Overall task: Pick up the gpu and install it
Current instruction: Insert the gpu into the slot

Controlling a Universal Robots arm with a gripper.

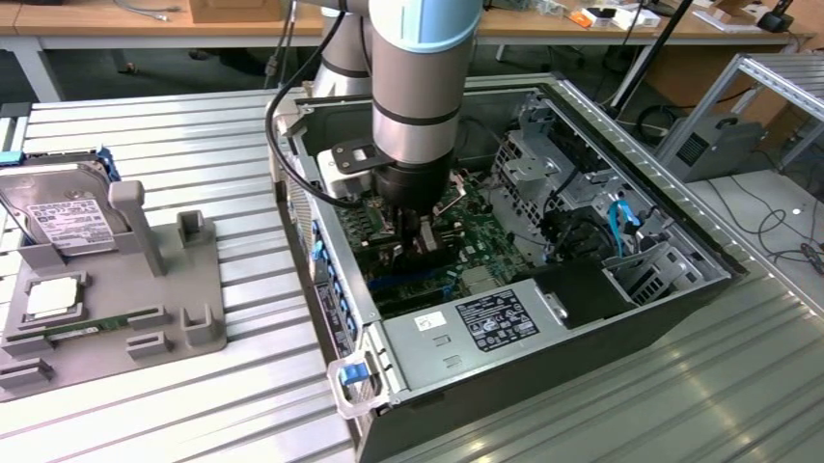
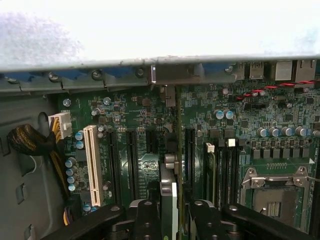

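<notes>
Tool (image 2: 169, 212) gripping the gpu (image 2: 168, 192) edge-on above motherboard (image 2: 150, 130) slots; case label (image 1: 496, 321) unreadable.

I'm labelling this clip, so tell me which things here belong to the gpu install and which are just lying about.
In the job:
- gpu, edge-on, gripped in the tool
- motherboard slots
- open computer case

Lying about:
- hard drive in the grey holder
- memory stick on the same holder
</notes>
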